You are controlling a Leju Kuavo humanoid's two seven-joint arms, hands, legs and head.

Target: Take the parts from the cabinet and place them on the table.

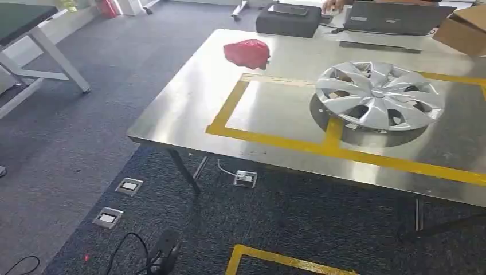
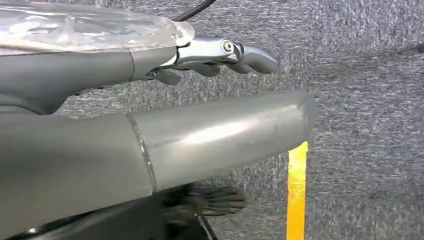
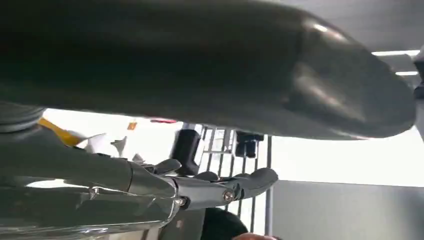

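Note:
A silver hubcap (image 1: 379, 94) lies flat on the steel table (image 1: 189, 109), across a yellow tape line (image 1: 344, 153) marked on the top. A crumpled red bag (image 1: 247, 52) sits near the table's far left corner. My left hand (image 2: 200, 135) hangs over grey carpet with its fingers (image 2: 240, 54) straight and apart from the thumb, holding nothing. My right hand (image 3: 280, 75) is raised, and its fingers (image 3: 220, 186) are stretched out with nothing between them and the thumb.
At the table's far edge stand a black case (image 1: 288, 20), a laptop (image 1: 392, 17) and a cardboard box (image 1: 464, 28), with a person's hand (image 1: 332, 4) behind. Floor sockets (image 1: 129, 186) and cables (image 1: 160, 255) lie on the carpet. Another table (image 1: 34, 40) stands at the left.

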